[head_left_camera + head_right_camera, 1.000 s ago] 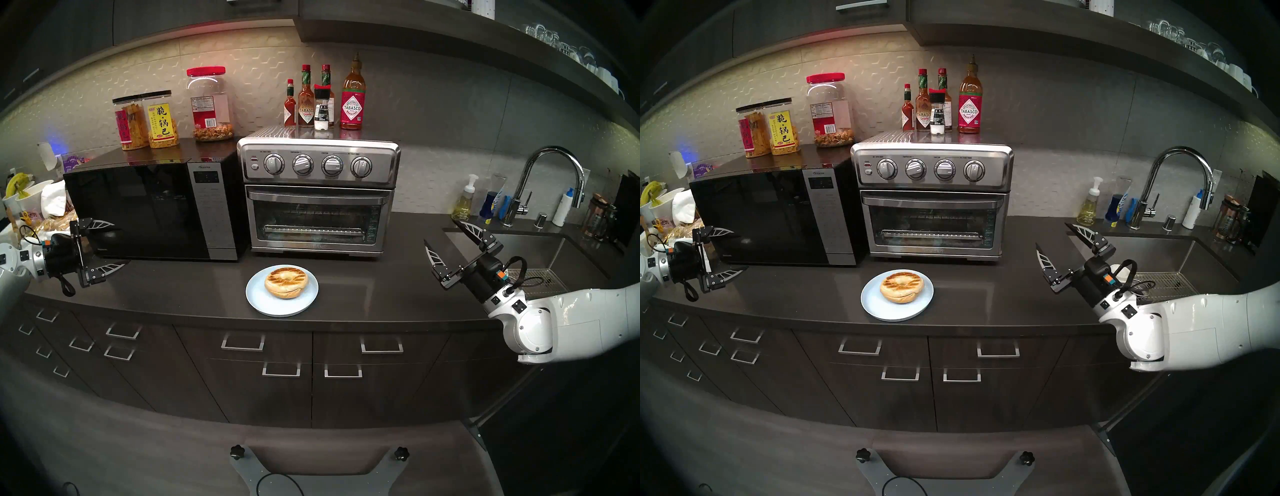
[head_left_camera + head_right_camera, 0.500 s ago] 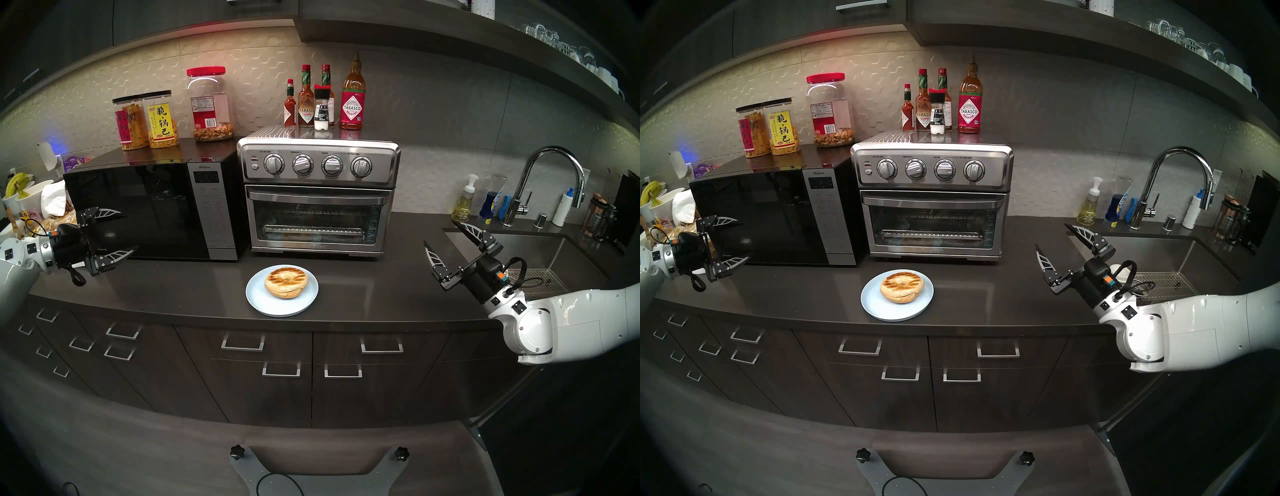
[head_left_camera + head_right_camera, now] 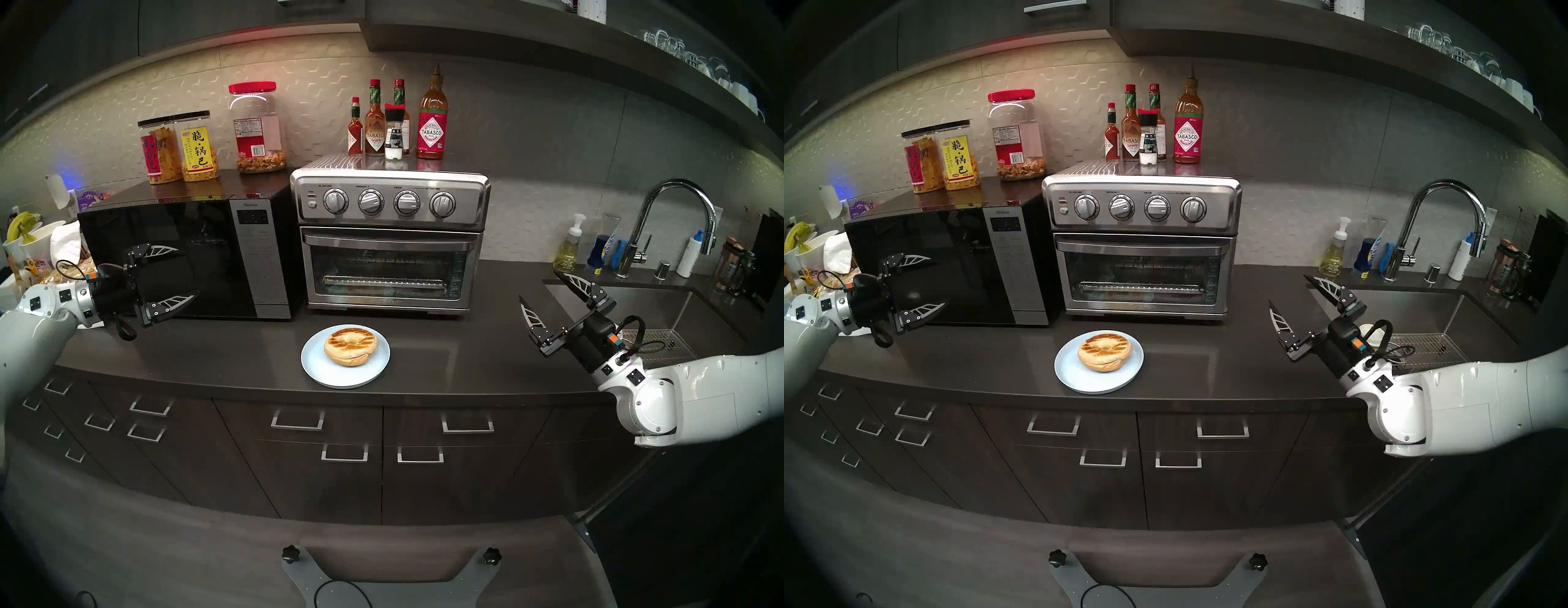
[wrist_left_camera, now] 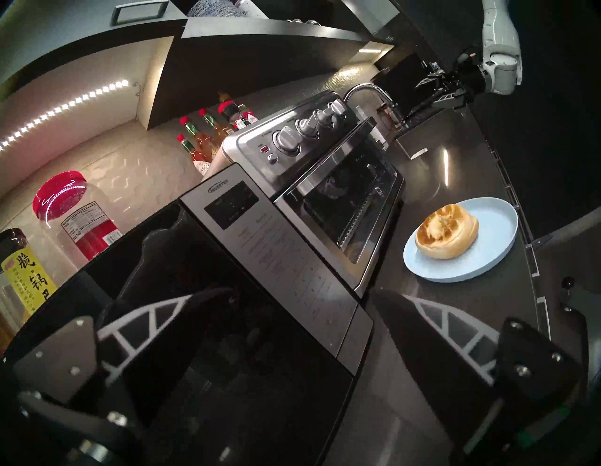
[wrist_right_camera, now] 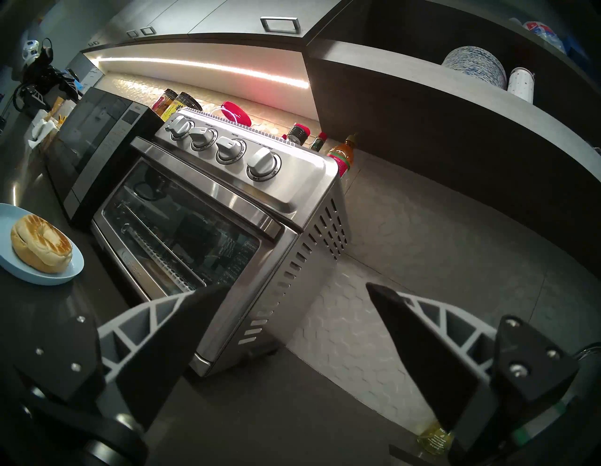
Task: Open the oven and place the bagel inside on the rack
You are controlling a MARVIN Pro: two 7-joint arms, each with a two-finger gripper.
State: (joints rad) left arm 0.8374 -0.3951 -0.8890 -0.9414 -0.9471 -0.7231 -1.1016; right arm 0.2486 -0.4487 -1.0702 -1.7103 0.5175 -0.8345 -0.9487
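Oven (image 3: pixel 390 242) shut at worktop's back edge; bagel (image 3: pixel 351 344) waiting on plate (image 3: pixel 316 365) near front edge. Left end effector (image 3: pixel 169 276) and right end effector (image 3: pixel 547 293) spread apart, empty, readied for door handle.

- "TABASCO" stands on the diamond label of the tall sauce bottle (image 3: pixel 432 121), upper middle of the head view, on top of the oven (image 3: pixel 390 237).
- "TABASCO" also shows on the smaller bottle (image 3: pixel 375 123) to its left.
- Yellow label with Chinese characters "脆·锅巴" on the snack jar (image 3: pixel 198 146), upper left, on top of the microwave (image 3: pixel 186 259).
- "INVERTER" is printed above the microwave's display in the left wrist view (image 4: pixel 222 188).
- Small print around the oven's knobs and on the red-lidded jar (image 3: pixel 256 127) is too small to read.
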